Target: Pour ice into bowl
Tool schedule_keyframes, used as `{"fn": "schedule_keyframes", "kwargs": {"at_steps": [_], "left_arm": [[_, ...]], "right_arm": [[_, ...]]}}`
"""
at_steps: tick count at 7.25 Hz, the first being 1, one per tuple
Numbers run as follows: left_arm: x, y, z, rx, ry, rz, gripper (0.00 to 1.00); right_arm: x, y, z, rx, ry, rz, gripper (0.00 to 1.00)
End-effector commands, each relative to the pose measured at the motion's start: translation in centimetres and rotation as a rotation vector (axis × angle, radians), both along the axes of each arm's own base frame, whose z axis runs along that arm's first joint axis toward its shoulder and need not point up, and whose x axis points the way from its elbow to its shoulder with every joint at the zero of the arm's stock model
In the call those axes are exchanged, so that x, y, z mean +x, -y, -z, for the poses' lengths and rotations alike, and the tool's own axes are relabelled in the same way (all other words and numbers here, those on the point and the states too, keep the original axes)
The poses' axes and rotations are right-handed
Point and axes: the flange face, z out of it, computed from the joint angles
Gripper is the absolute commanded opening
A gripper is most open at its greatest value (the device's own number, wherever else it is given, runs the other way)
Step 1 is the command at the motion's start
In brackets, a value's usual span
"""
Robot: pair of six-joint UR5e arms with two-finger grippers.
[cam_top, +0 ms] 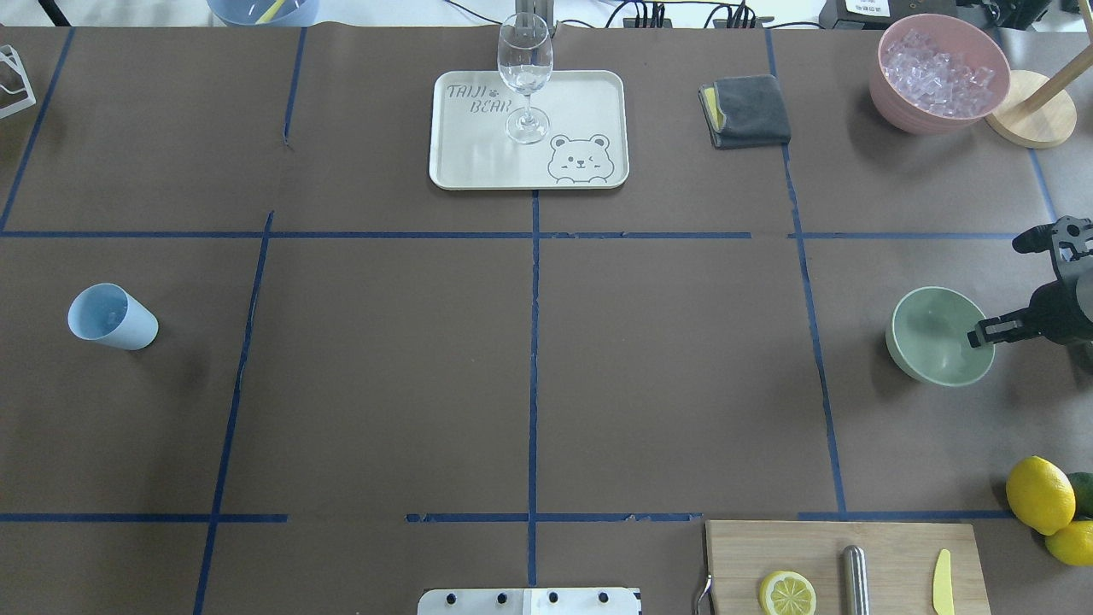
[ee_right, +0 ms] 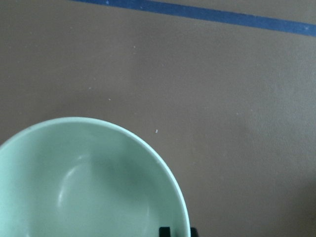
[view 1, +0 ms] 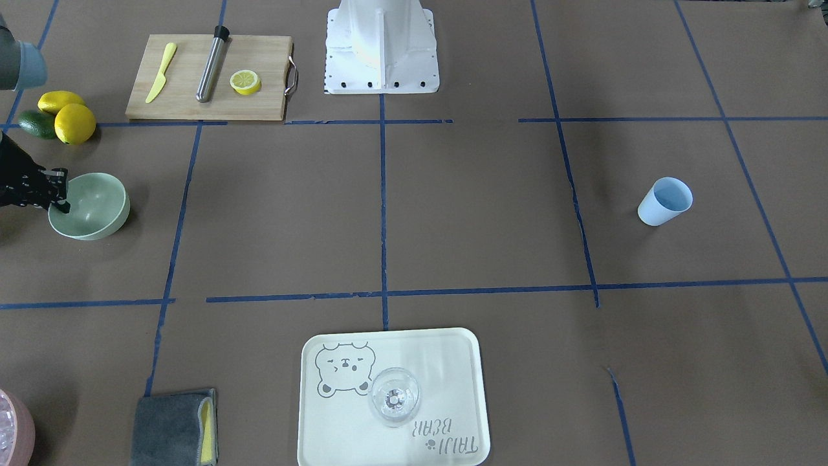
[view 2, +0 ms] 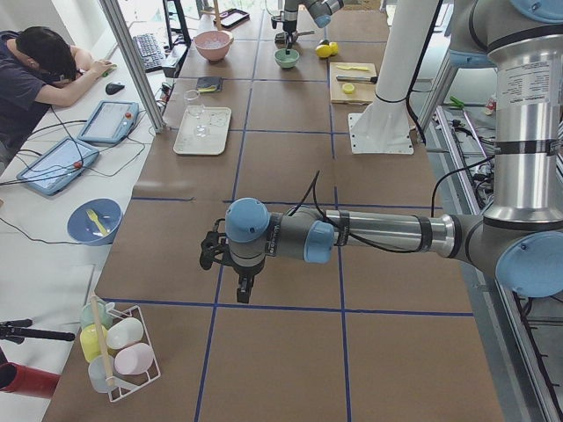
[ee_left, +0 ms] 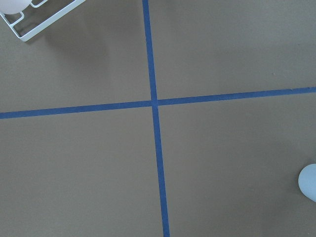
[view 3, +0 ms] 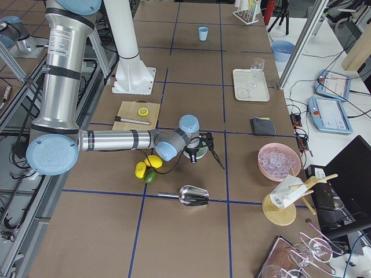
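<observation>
Where the table runs toward its right edge, about midway between the robot's edge and yours, you'll find the bowl (cam_top: 931, 346) standing upright, its pale green inside smooth in the right wrist view. The right gripper (cam_top: 976, 336) reaches in from that edge onto the bowl's rim. Its jaws are drawn in narrow, one fingertip (ee_right: 164, 231) just inside the rim and the other just outside, closing on the wall between them but not yet gripping it. From the bowl toward the robot's edge, close to the right edge, two lemons (cam_top: 1039, 494) and a dark green fruit (cam_top: 1083, 489) sit bunched together. Beside them, against the robot's edge, a wooden board (cam_top: 892, 547) carries a lemon half (cam_top: 786, 593), a metal rod (cam_top: 854, 581) and a yellow knife (cam_top: 942, 594). The right side view shows you a metal scoop (view 3: 194, 197) lying nearer the right edge than the bowl. Toward your right-hand corner stands a pink container (cam_top: 905, 115) heaped with whitish cubes (cam_top: 939, 73), with a round wooden stand (cam_top: 1029, 120) just beside it. Along your edge come a grey cloth (cam_top: 750, 109) and then a cream tray (cam_top: 478, 166) with a wine glass (cam_top: 524, 77) upright on it. A light blue cup (cam_top: 115, 320) stands well apart, near the left edge. The left gripper (view 2: 244, 288) hangs above the table's left end, fingers pointing down over a crossing of blue tape lines (ee_left: 154, 102). You cannot tell how its jaws stand.
</observation>
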Motion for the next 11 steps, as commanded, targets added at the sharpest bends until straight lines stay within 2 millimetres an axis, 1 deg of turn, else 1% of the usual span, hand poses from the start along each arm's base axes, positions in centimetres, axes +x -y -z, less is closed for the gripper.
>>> {"fn": "schedule_keyframes", "kwargs": {"at_steps": [1,2,3,4,5,6,7,8,9,10,11], "left_arm": [[0.0,-0.1,0.0,0.0,0.0,0.0,1.0],[0.0,-0.1,0.0,0.0,0.0,0.0,1.0],[0.0,-0.1,0.0,0.0,0.0,0.0,1.0],[0.1,-0.1,0.0,0.0,0.0,-0.002,1.0],[0.0,-0.1,0.0,0.0,0.0,0.0,1.0],[0.0,-0.1,0.0,0.0,0.0,0.0,1.0],[0.1,-0.1,0.0,0.0,0.0,-0.002,1.0],[0.1,-0.1,0.0,0.0,0.0,-0.002,1.0],[0.1,-0.1,0.0,0.0,0.0,-0.002,1.0],[0.1,-0.1,0.0,0.0,0.0,-0.002,1.0],[0.1,-0.1,0.0,0.0,0.0,-0.002,1.0]], "right_arm": [[0.5,0.1,1.1,0.014,0.015,-0.01,0.0],[0.7,0.3,2.3,0.011,0.043,-0.001,0.0],[1.7,0.5,4.1,0.008,0.092,-0.003,0.0],[1.5,0.7,5.7,0.013,0.129,0.006,0.0],[0.6,2.1,7.7,0.045,0.152,0.009,0.0],[-0.9,4.4,11.0,0.006,0.179,-0.045,0.0],[-4.2,5.8,14.9,-0.067,0.23,-0.108,0.0],[-8.8,5.8,18.2,-0.1,0.262,-0.113,0.0],[-12.5,5.9,21.2,-0.141,0.267,-0.101,0.0],[-15.7,6.5,25.2,-0.187,0.257,-0.13,0.0],[-22.5,4.7,29.6,-0.213,0.223,-0.159,0.09]]}}
